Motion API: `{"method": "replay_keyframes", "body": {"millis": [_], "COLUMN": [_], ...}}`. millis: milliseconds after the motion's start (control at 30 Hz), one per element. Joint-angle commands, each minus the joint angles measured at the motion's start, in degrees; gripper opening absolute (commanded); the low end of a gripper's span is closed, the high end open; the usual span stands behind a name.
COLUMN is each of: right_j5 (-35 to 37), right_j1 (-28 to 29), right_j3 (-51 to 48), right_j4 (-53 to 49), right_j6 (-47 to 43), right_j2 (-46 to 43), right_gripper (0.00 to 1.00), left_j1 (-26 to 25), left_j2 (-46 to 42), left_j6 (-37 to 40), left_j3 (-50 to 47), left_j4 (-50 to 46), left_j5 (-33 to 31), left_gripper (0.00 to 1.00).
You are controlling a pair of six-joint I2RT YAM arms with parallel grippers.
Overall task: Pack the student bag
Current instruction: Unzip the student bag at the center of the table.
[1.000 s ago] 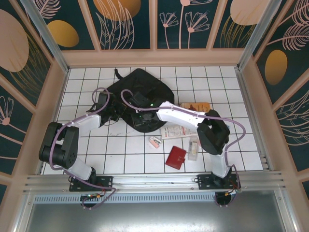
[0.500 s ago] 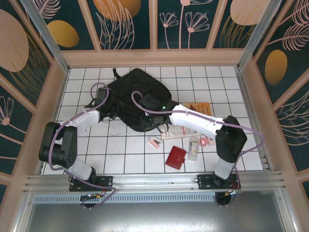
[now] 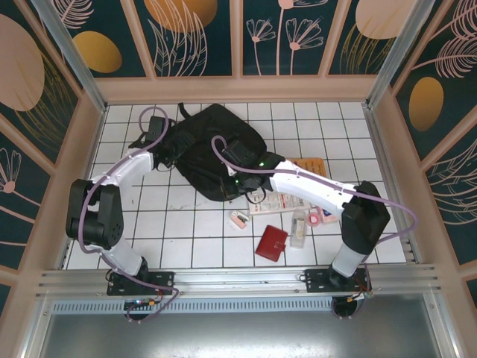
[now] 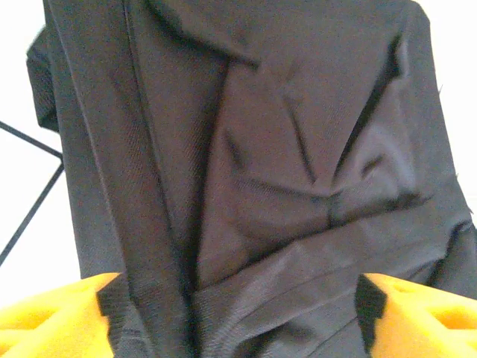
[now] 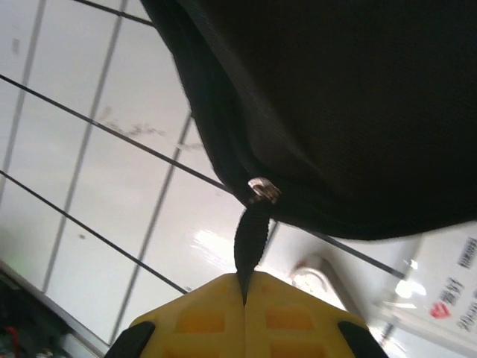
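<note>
The bag [image 3: 209, 134] lies on the table [image 3: 134, 224] with its lower edge held up by the right gripper, toward 12 o'clock from the table's middle. It looks soft and limp. The black cloth creases and folds in the left wrist view, so it should sag and bunch when lifted rather than hold a shape. It seems light and probably almost empty. The sound places to take hold are likely the loop, the straps or the zip pull, since bare cloth would slip or gather.

Its long axis appears to run from about 11 o'clock, where the loop [image 3: 179, 112] points, down to about 5 o'clock, where the rounded bottom edge lies.

The right gripper [image 5: 246, 298] is closed tight on the zip pull [image 5: 252, 224] at that lower edge, the tab drawn taut from the slider. The left gripper [image 4: 238, 313] is at the 9 o'clock side of the bag with its jaws spread wide over the cloth, holding nothing.

Papers [image 3: 272, 203] and a red case [image 3: 270, 242] lie beyond the bag at 5 o'clock.
</note>
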Motion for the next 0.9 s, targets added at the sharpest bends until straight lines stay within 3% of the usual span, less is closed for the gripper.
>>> {"method": "replay_keyframes", "body": {"millis": [0, 133, 333, 500, 600, 733, 867], "right_j5": [-4.6, -7.5, -8.8, -10.7, -11.3, -10.1, -9.9], "right_j1": [0.2, 0.4, 1.2, 1.4, 2.1, 3.2, 3.5], "right_j3": [3.9, 8.2, 16.4, 16.6, 16.9, 17.9, 17.8], "right_j4": [7.1, 12.5, 13.6, 14.7, 14.9, 13.7, 13.6], "right_j6": [6.1, 10.7, 12.6, 13.2, 13.3, 12.7, 12.6], "right_j2": [3.8, 9.0, 14.9, 16.1, 17.1, 17.9, 17.8], "right_gripper": [0.00, 0.00, 0.00, 0.00, 0.00, 0.00, 0.00], "left_j1": [0.7, 0.9, 0.8, 0.8, 0.8, 0.8, 0.8], "left_j2": [-2.3, -7.0, -18.6, -25.5, -27.1, -25.4, -23.8], "left_j6": [5.9, 5.8, -2.2, -8.8, -12.4, -12.6, -12.4], "left_j3": [4.8, 6.5, -3.8, -15.6, -21.2, -21.8, -21.5], "left_j4": [-7.4, -14.0, -14.4, -12.3, -7.1, -5.1, -3.0], "left_j5": [-7.4, -12.1, -4.9, 1.8, 7.8, 9.3, 9.4], "left_gripper": [0.85, 0.85, 0.70, 0.59, 0.54, 0.48, 0.51]}}
